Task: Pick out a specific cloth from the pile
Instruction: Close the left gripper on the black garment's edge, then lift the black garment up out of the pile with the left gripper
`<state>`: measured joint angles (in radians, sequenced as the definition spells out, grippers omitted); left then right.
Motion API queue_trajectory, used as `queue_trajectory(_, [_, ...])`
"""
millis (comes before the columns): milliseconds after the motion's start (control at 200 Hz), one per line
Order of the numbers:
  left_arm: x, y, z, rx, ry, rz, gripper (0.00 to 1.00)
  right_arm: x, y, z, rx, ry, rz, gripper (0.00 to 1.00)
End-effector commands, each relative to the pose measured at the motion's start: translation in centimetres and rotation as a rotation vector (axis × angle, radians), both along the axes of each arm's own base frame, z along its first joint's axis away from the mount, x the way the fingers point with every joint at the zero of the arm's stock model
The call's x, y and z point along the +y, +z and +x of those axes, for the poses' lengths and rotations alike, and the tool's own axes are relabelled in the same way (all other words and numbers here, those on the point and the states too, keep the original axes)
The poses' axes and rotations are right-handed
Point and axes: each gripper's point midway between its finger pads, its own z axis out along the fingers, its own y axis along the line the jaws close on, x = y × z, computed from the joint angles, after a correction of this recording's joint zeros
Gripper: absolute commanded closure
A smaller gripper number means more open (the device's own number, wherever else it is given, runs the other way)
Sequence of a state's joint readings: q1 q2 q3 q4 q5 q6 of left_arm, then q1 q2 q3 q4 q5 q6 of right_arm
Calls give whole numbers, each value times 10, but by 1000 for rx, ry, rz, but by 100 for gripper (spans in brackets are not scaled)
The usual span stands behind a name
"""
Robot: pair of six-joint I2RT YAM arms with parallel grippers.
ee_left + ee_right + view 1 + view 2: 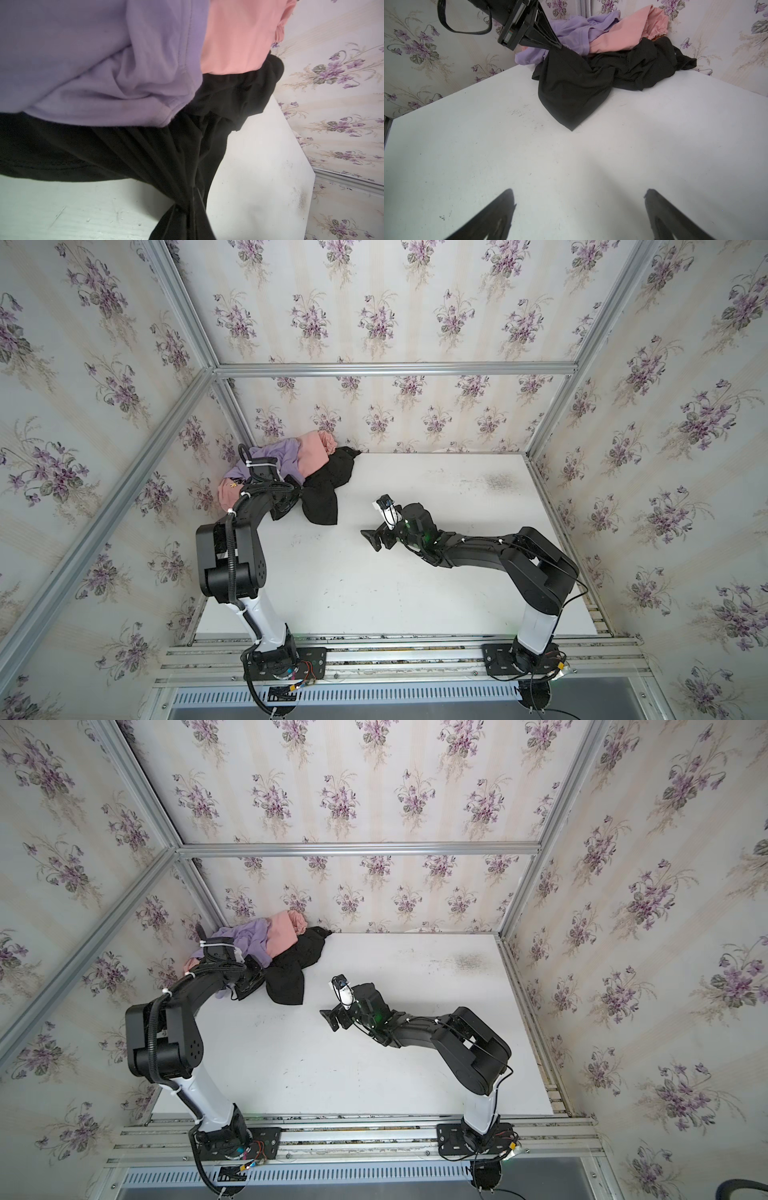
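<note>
Where the white table [415,580] meets the flowered walls [374,418] at the back left corner, the pile [303,464] is heaped. It is made of a purple top [291,452] and a pink top [316,456], and the pink one is laid beside the purple one, nearer the back wall. The black cloth [322,493] is found at the front of the pile. It is partly tucked under both tops, and a wide flap of it is spread flat on the table toward the middle. In the right wrist view the left gripper [560,46] is seen shut tight on a bunched fold of the cloth, right at the edge of the purple top. In the left wrist view the cloth is drawn into tight pleats toward the pinch, and the purple top is draped over it. The right gripper [371,540] is held over the bare middle of the table, well apart from the cloth. Its jaws are spread wide, and nothing is held between them.
</note>
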<state>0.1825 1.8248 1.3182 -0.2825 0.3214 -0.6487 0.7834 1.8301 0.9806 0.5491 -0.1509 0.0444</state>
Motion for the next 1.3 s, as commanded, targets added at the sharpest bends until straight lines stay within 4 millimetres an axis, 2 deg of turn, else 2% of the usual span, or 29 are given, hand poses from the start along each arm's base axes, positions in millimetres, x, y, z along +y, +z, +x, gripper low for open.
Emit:
queue_trajectory(0, [-7,16,2,-30,-19,-38,100,2,12,1,-26,-3,14,0])
queue_trajectory(520, [-20,64,4,-127,-45,-84,100,-3,18,-3,-40,-12,15,0])
queue_trajectory(989, [-32,86,3,-169,-82,-132,100,-7,19,-4,-49,-21,19,0])
queue_trajectory(1294, [-35,116,1,-228,-87,-138,100,-9,20,-6,-54,-25,23,0])
